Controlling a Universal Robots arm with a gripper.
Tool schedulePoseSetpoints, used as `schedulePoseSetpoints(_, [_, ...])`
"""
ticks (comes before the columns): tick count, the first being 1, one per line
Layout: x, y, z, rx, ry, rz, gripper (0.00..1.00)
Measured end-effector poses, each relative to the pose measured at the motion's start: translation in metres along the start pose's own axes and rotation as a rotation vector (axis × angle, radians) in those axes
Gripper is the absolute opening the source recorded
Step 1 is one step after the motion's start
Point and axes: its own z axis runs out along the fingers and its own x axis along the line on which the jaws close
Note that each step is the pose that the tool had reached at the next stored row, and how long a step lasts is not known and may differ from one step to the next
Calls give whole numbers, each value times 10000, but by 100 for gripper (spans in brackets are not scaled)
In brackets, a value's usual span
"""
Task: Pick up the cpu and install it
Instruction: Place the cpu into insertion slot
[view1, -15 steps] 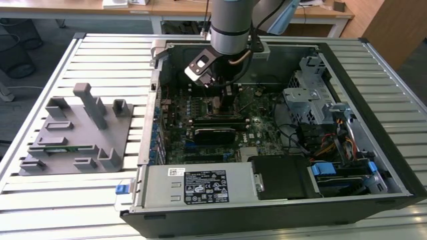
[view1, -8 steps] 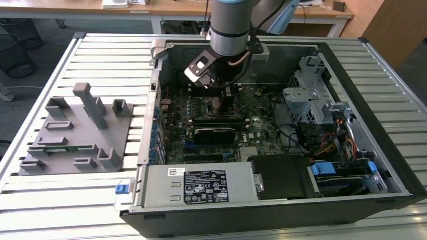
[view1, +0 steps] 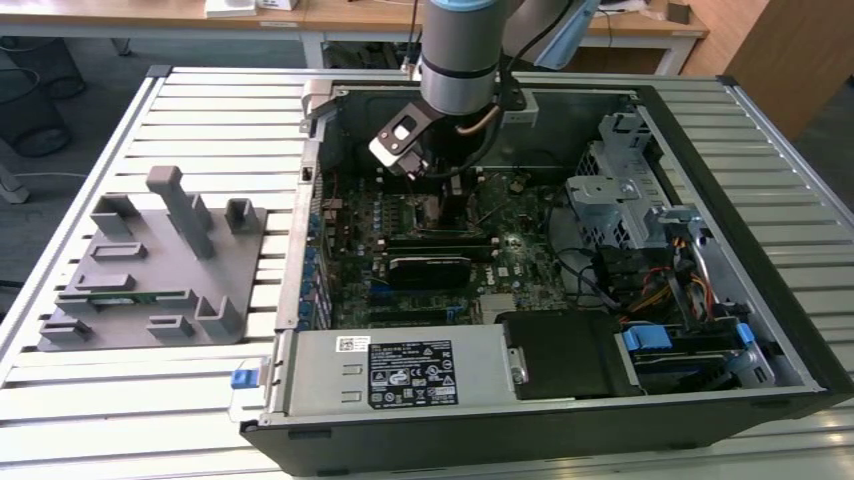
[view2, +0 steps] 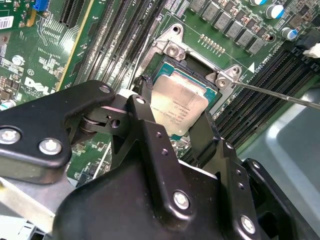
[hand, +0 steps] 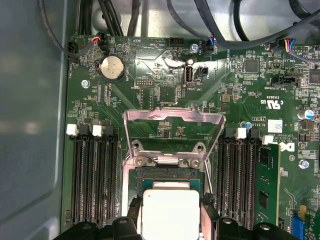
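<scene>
Small flat square cpu (view2: 180, 107), pale silver-grey metal top faintly printed, face up and squared over the open socket (hand: 169, 175), pinched at two opposite edges by the gripper (view2: 175, 111).

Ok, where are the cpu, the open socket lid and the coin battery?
cpu (hand: 170, 212): first wrist view, middle of its pale top.
socket lid (hand: 172, 116): first wrist view, bar opposite its hinge.
coin battery (hand: 112, 67): first wrist view, centre of its face.

bright even light; glare whitens the cpu (hand: 170, 215) in the first wrist view.
</scene>
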Motion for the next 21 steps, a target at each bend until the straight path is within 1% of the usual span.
schedulePoseSetpoints(9, [0, 0, 17, -1, 1, 0, 54])
schedulePoseSetpoints(14, [1, 0, 44, 0, 0, 11, 54])
schedulePoseSetpoints(21, [19, 5, 65, -1, 0, 39, 54])
